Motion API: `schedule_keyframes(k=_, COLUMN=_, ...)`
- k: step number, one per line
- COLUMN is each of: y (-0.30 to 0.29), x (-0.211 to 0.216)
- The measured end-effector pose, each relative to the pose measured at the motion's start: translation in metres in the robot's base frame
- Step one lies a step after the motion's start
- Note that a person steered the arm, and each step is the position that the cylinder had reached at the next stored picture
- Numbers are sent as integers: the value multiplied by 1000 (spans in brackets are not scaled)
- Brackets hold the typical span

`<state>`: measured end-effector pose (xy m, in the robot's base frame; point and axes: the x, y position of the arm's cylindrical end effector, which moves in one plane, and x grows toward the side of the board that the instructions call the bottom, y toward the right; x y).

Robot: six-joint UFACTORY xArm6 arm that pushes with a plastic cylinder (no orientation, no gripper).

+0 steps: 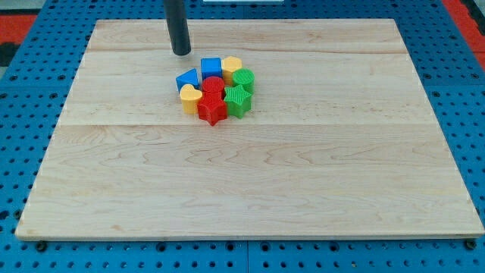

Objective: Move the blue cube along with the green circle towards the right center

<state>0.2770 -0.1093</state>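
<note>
The blocks sit packed in one cluster above the board's middle. The blue cube (211, 67) is at the cluster's top. The green circle (243, 79) is at the cluster's right, touching a yellow block (231, 66) and a green star (237, 99). My tip (181, 53) rests on the board up and to the left of the blue cube, apart from the blocks.
A second blue block (186, 79), a yellow heart (189, 98), a red round block (214, 85) and a red star (212, 110) fill the rest of the cluster. The wooden board (250, 189) lies on a blue pegboard (15, 114).
</note>
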Motion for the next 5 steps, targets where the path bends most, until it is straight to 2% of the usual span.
schedule_keyframes(k=5, y=1, x=-7)
